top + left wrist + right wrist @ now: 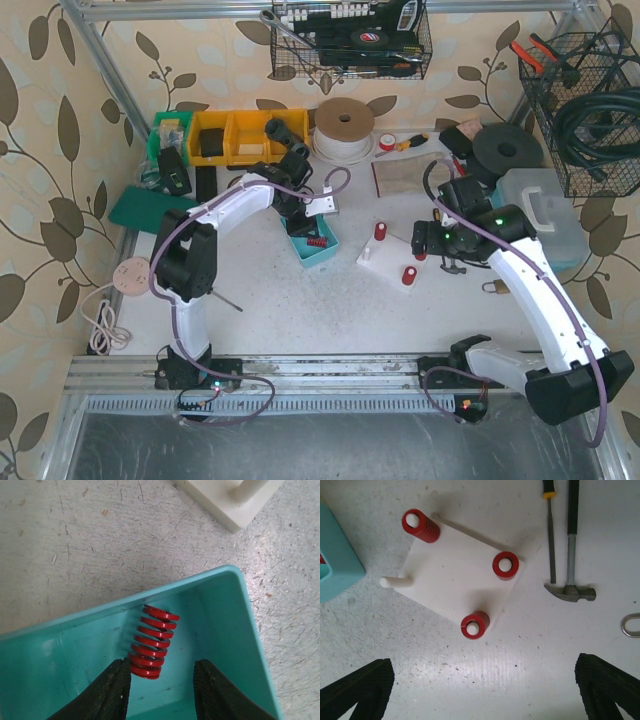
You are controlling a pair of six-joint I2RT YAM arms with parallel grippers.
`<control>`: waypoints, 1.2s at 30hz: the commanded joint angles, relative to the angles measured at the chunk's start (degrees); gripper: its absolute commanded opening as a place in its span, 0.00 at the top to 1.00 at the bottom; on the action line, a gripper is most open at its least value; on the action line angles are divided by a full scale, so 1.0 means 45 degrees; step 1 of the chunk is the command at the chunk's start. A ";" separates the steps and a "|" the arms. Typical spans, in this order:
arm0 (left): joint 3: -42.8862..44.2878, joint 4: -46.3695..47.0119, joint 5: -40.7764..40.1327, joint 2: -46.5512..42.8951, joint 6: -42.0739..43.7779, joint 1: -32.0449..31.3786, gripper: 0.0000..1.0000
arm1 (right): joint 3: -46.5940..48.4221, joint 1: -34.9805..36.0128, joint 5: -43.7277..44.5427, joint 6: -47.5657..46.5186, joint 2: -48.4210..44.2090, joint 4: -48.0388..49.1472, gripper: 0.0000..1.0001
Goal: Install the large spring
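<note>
The large spring (153, 642), a red coil, lies tilted inside a teal bin (235, 625). My left gripper (161, 666) reaches into the bin with its jaws partly apart. The left finger (112, 690) is above the spring's lower end and the right finger (212, 690) stands clear of it. A white peg plate (455, 580) lies to the right of the bin. Three red springs (505, 565) sit on its pegs and one peg (396, 582) is bare. My right gripper (484, 661) hovers wide open above the plate's right corner, holding nothing.
A hammer (570, 587) and a screwdriver (549, 530) lie just right of the plate, with a padlock (492, 287) nearby. Yellow bins (235, 135), a tape roll (344, 127) and a clear plastic box (540, 215) line the back and right. Wire baskets hang on the walls.
</note>
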 commanded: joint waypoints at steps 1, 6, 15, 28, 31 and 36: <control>0.0918 -0.1118 -0.0057 0.0542 0.1678 0.0063 0.57 | -0.0495 -0.0160 0.0212 -0.0371 -0.0382 -0.0319 0.03; 0.1316 -0.1823 0.0117 0.1063 0.2281 0.0056 0.51 | -0.0521 -0.0211 0.0509 -0.0715 -0.0609 -0.0575 0.03; 0.1350 -0.1120 -0.1111 0.1804 0.2085 -0.0052 0.52 | -0.0547 -0.0211 0.0418 -0.0780 -0.0474 -0.0589 0.04; 0.0999 -0.0324 -0.1077 0.2323 0.2078 -0.0146 0.47 | -0.1137 -0.0424 0.0116 -0.0537 -0.0415 -0.0402 0.04; 0.0845 -0.0118 -0.1112 0.2344 0.2105 -0.0144 0.51 | -0.1195 -0.0445 0.0056 -0.0542 -0.0378 -0.0344 0.04; 0.0946 -0.0310 -0.0941 0.2576 0.2209 -0.0159 0.61 | -0.1355 -0.0502 0.0026 -0.0592 -0.0271 -0.0354 0.04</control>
